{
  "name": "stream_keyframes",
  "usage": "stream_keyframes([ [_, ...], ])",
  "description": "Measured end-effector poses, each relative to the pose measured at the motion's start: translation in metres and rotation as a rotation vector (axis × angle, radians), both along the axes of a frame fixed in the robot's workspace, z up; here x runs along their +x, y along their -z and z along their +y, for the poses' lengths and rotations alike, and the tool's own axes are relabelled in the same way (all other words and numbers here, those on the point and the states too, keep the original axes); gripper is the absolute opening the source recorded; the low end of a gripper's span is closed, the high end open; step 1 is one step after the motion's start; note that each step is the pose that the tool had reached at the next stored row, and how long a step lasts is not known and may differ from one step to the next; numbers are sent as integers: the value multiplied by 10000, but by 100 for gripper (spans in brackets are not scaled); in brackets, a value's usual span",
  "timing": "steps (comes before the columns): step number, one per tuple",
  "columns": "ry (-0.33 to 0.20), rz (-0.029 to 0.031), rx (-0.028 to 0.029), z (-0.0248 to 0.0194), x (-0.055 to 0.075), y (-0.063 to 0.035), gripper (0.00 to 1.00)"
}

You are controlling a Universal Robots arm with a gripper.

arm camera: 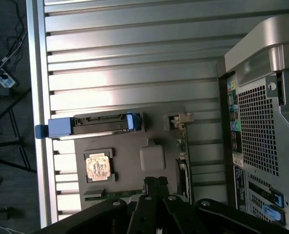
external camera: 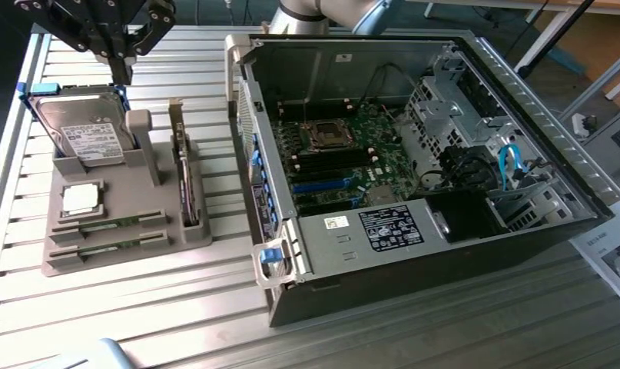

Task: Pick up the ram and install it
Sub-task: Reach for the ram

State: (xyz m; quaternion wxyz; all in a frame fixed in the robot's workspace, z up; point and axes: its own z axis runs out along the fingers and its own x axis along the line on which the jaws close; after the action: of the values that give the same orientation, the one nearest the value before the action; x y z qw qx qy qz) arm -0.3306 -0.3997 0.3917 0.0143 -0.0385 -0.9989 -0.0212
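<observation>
Exterior view: gripper (external camera: pixel 121 77), jaws together, empty, above grey holder's (external camera: pixel 150 192) far edge; ram (external camera: pixel 113 226) slotted at the camera-side edge.

Bright daylight; glare on the slatted table (external camera: pixel 135 307); computer case (external camera: pixel 412 278) shadowed inside

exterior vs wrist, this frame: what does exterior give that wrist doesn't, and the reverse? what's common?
Exterior view: the inside of the open case, with motherboard, CPU socket and blue cables.
Wrist view: the case's perforated rear panel, and a power strip on the floor.
Both: grey holder carrying the hard drive, processor and ram; the slatted table; the tool, shut, over the holder and holding nothing.
</observation>
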Motion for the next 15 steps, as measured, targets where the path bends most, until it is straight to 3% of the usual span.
stream_keyframes([
  [15,0,7,0,0,-240,7,10],
])
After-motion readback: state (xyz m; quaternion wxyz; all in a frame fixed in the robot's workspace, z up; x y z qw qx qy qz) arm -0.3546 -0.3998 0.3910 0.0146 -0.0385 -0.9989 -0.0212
